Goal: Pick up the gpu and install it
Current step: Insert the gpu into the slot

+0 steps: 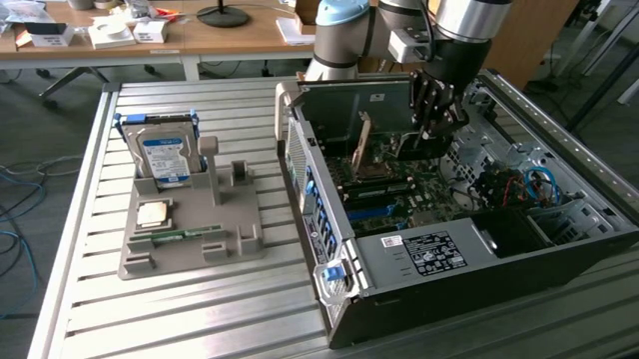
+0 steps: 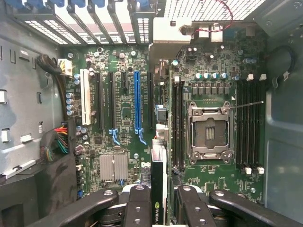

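The gpu is a thin dark card seen edge-on, with a green logo near my fingers. Its pale bracket points toward the case's rear slot openings. My gripper is shut on the card, one finger on each face. In the exterior view, my gripper reaches down into the open computer case with the gpu dark beneath the fingertips. The card hangs over the motherboard, just beside the blue expansion slot. I cannot tell whether its edge touches a slot.
An empty processor socket and memory slots lie beside the card. On the slatted table, toward the exterior view's left, a grey holder carries a blue-labelled hard drive, a processor chip and a green memory stick.
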Tool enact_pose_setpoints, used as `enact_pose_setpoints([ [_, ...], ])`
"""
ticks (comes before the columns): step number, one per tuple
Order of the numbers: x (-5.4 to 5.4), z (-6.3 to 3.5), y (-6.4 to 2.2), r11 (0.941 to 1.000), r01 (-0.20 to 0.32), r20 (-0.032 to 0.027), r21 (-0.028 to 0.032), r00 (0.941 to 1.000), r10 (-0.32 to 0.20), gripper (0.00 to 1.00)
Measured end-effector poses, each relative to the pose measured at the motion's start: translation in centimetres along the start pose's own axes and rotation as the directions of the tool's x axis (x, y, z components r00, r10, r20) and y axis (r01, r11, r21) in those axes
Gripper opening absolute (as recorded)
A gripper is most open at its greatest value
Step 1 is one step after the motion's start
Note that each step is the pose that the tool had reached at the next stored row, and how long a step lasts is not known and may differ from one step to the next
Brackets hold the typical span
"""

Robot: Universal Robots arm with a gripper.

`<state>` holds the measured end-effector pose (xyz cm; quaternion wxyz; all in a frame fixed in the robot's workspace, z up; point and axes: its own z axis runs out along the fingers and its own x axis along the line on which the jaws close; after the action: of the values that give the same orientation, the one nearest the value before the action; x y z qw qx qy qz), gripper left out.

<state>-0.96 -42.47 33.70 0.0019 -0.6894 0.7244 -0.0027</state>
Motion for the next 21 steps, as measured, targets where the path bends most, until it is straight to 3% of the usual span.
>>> enact_pose_setpoints([
  [21, 0.00, 0.76, 0.01, 1.0000, 0.000, 0.0013, 0.0001, 1.0000, 0.000, 0.26],
])
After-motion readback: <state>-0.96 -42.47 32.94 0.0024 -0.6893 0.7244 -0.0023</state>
